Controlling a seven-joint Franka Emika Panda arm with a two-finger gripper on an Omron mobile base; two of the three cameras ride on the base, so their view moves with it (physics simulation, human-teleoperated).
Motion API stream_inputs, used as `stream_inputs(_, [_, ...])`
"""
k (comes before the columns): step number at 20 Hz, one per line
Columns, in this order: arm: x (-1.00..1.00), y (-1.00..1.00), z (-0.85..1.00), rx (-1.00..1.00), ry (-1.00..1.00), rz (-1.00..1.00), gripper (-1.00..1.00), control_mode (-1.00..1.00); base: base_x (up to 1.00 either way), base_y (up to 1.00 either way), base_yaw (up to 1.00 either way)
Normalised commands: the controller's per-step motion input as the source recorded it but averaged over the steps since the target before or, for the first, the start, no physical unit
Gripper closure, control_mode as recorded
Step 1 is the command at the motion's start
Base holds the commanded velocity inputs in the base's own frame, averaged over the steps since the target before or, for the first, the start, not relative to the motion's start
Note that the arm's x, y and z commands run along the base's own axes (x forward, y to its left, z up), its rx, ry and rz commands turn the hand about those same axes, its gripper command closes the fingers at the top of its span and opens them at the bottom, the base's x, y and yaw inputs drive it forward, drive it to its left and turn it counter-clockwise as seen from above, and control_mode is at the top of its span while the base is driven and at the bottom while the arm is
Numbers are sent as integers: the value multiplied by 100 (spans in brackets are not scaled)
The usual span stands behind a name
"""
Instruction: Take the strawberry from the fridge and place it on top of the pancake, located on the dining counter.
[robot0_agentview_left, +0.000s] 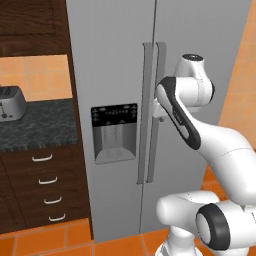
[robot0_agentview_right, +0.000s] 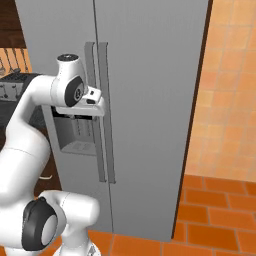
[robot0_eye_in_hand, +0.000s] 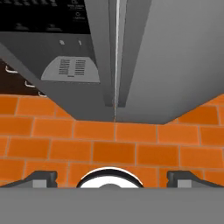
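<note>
The strawberry must be behind the shut doors of the fridge (robot0_agentview_left: 120, 60), so I cannot say which shelf it sits on. By its nature I judge it light, soft and easily bruised, with a slick skin; it would want a gentle pinch across its widest part, not a hard squeeze, and little force to lift.

The fridge comes first. Both doors are closed, and their two long handles (robot0_agentview_left: 152, 110) run side by side down the centre seam. A handle like that is stiff and slim, best taken across its bar well away from the ends, and the door will likely resist at first where the seal holds. The dispenser (robot0_agentview_left: 114, 131) sits in the left door.

The gripper (robot0_eye_in_hand: 109, 179) has its fingers spread wide, pinching nothing; the hand view looks down along the fridge front and the seam to the orange tile floor (robot0_eye_in_hand: 109, 144). In the base views the hand is close by the handles at about dispenser height.

Left of the fridge, a toaster (robot0_agentview_left: 11, 102) stands on a dark tabletop (robot0_agentview_left: 40, 125) above wooden drawers (robot0_agentview_left: 47, 185).
</note>
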Motion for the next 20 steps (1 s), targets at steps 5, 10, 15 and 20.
stream_inputs(5, [15,0,-7,0,-15,0,-100,-100,0,1,0])
stream_inputs(10, [70,0,-7,0,-46,0,-100,-100,0,0,0])
stream_inputs(15, [97,-8,-8,0,-20,0,-100,-100,0,0,0])
stream_inputs(20, [98,-47,-25,0,-1,0,-100,-100,0,0,0])
